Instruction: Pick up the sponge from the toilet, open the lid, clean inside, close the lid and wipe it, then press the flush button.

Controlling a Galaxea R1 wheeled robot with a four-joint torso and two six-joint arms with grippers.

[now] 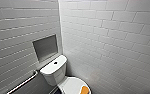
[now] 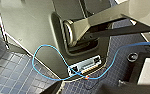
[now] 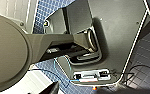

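Head view: sponge [image 1: 84, 90] sits on the closed lid [image 1: 69, 85], flush button [image 1: 55, 63] dark atop the toilet [image 1: 53, 77] tank; left gripper [image 2: 51, 89] and right gripper [image 3: 52, 88], apart or together, can't tell.

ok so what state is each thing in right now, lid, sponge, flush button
lid: closed, lying flat
sponge: resting on the lid, nothing holding it
flush button: nothing touching it
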